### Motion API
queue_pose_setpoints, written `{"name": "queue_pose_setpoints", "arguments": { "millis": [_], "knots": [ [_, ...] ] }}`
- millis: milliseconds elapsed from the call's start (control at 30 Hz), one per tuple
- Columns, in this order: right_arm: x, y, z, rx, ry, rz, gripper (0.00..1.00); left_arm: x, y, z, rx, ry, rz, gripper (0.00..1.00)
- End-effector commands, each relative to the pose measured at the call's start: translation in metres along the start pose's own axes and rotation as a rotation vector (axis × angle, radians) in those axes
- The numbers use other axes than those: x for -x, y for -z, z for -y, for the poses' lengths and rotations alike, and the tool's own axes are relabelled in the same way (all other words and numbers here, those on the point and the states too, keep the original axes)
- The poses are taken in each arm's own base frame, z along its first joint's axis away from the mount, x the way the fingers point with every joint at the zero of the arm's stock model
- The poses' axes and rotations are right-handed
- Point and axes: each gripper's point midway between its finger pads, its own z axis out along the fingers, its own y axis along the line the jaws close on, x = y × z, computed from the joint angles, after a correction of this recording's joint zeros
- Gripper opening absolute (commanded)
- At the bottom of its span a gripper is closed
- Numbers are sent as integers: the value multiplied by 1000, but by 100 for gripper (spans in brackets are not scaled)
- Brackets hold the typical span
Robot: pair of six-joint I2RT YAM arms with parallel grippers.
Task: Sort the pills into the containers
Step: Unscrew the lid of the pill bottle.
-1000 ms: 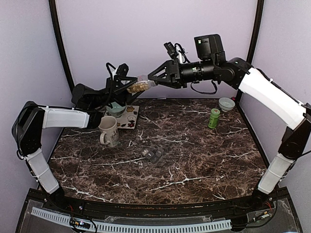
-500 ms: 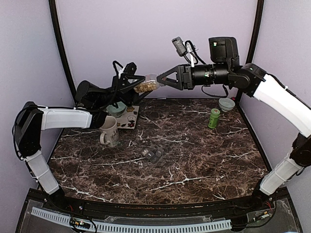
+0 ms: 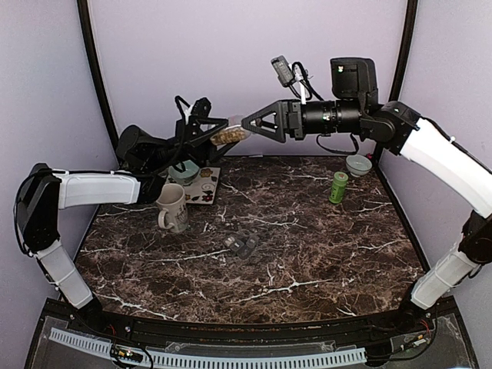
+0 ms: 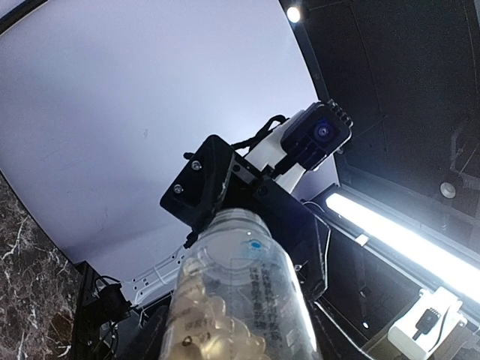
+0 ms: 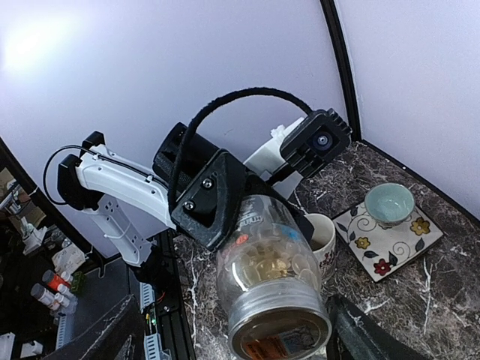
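The left gripper (image 3: 211, 132) is clamped round a clear jar (image 3: 229, 135), holding it on its side high in the air, above the white mug (image 3: 172, 207) and a little to that mug's right; the tan-yellow pills (image 3: 223, 138) lie heaped inside the jar, none of them out on the marble table (image 3: 323, 246); the right gripper (image 3: 247, 128) meets the jar's far end from the mug's right, at the same height; in the right wrist view its fingers (image 5: 112, 334) stand spread to either side of the jar's end, with a clear gap on one side, so they are not pinching it; the containers (image 3: 241, 246), a low dark grey strip of joined compartments, sit on the table to the right of the mug and nearer the arm bases; whether anything lies in them cannot be made out; a teal bowl (image 3: 184, 173) rests on a flowered plate (image 3: 206, 188) just behind the mug; a green bottle (image 3: 338, 187) stands well to the mug's right.
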Motion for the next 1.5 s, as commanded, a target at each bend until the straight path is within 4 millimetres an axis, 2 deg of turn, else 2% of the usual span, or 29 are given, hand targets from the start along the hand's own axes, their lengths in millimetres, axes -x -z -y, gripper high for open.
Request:
{"name": "queue_pose_setpoints", "arguments": {
  "millis": [0,167,300,500,733,1067,1233,1467],
  "knots": [
    [25,15,-16,21,-74,81,84,-5,2,9,-6,-91,-11,0],
    [11,20,21,-141,-295,81,84,-3,-1,7,-43,-121,-28,0],
    [-2,24,44,-161,-481,90,85,-2,-4,4,-49,-139,-51,0],
    [-3,27,50,-161,-618,92,84,-1,-5,-1,-49,-149,-51,0],
    [2,24,38,-86,-722,87,79,-3,-6,-6,-1,-174,-71,0],
    [-8,18,30,-72,-759,37,73,-4,-5,-6,20,-191,-66,0],
    [-21,15,32,-89,-774,13,72,-3,-6,-4,14,-195,-65,0],
    [-25,13,32,-89,-778,5,69,-3,-7,-5,16,-194,-61,0]
  ]
}}
